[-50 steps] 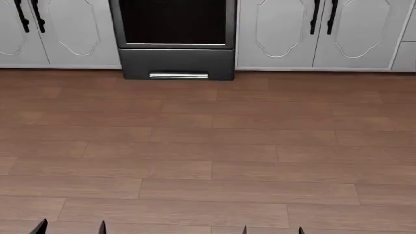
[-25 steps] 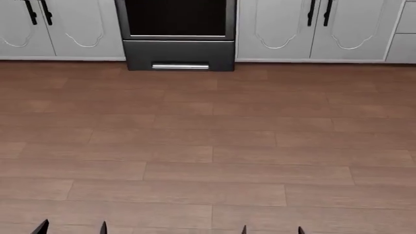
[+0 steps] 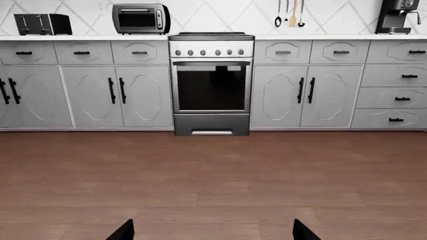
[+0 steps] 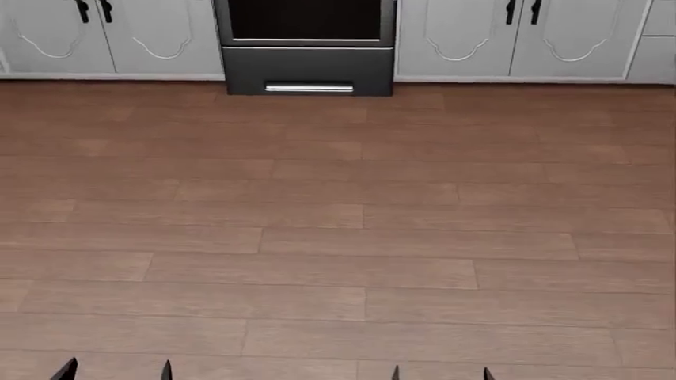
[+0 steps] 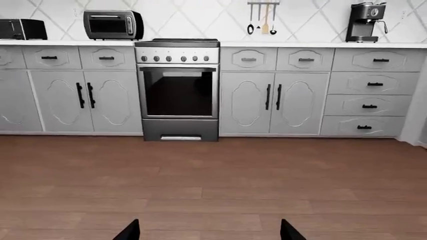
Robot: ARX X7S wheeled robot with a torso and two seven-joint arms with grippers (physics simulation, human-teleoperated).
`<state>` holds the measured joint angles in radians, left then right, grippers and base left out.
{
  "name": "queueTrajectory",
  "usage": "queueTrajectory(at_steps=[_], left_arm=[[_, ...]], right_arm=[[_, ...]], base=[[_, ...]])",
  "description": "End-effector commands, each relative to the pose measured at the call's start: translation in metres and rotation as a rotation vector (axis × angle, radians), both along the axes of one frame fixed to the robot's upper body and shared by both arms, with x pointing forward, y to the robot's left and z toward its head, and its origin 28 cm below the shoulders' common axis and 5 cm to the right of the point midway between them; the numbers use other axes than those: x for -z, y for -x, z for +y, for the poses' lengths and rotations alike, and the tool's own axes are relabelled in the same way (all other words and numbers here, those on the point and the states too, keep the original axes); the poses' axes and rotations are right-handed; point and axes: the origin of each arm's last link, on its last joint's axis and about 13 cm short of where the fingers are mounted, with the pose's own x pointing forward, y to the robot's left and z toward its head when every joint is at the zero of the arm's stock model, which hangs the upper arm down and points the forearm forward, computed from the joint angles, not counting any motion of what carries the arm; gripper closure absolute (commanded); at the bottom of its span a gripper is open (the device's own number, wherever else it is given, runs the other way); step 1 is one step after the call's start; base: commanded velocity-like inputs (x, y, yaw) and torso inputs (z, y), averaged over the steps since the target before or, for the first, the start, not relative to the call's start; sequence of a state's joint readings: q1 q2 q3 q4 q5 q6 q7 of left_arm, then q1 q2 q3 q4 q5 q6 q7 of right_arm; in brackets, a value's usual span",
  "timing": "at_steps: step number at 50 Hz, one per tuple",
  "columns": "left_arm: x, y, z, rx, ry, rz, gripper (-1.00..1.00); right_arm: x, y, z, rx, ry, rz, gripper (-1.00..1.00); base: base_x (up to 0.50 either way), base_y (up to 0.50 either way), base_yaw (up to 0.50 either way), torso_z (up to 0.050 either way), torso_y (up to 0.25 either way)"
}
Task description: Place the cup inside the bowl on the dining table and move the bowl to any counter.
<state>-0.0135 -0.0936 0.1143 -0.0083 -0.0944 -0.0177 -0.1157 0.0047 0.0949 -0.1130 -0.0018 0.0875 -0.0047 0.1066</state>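
Note:
The cup, the bowl and the dining table are out of view in every frame. A pale counter (image 3: 320, 37) runs along the far wall above grey-white cabinets, and it also shows in the right wrist view as the counter (image 5: 287, 44). My left gripper (image 3: 212, 235) is open over bare wooden floor with nothing between its dark fingertips (image 3: 123, 232). My right gripper (image 5: 210, 234) is open and empty as well. In the head view only the tips of the left gripper (image 4: 116, 372) and the right gripper (image 4: 442, 374) peek in at the bottom edge.
A steel oven (image 3: 211, 82) stands in the middle of the cabinet run, with its drawer (image 4: 306, 71) showing in the head view. On the counter are a toaster (image 3: 41, 23), a toaster oven (image 3: 140, 18) and a coffee machine (image 3: 397, 15). Brown plank floor (image 4: 338, 222) lies between me and the cabinets.
In the head view the oven and cabinets have slid toward the top edge and a little to the right, with more floor showing. Both grippers keep the same place and spread.

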Motion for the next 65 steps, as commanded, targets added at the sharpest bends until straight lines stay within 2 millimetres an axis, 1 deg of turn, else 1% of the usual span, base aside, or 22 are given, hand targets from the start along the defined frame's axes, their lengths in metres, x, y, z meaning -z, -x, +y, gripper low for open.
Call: queueTrajectory(at_steps=[1,54,65], left_arm=[[0.0001,0.0002,0.0003,-0.002,0.001,0.002,-1.00],[0.0009,0.0003,0.0005,0.003,-0.015,0.010,-1.00],[0.0006,-0.0004,-0.0005,0.005,-0.022,0.008,-1.00]], right_arm=[[-0.0005,-0.0001,0.0002,0.000,0.000,-0.001,-1.00],[0.0015,-0.0015,0.0005,0.001,0.011,-0.001,-1.00],[0.0018,-0.0015,0.0006,-0.003,0.018,-0.001,-1.00]], base=[[-0.50,0.16,0.00,0.000,0.000],[-0.50,0.16,0.00,0.000,0.000],[-0.50,0.09,0.00,0.000,0.000]])
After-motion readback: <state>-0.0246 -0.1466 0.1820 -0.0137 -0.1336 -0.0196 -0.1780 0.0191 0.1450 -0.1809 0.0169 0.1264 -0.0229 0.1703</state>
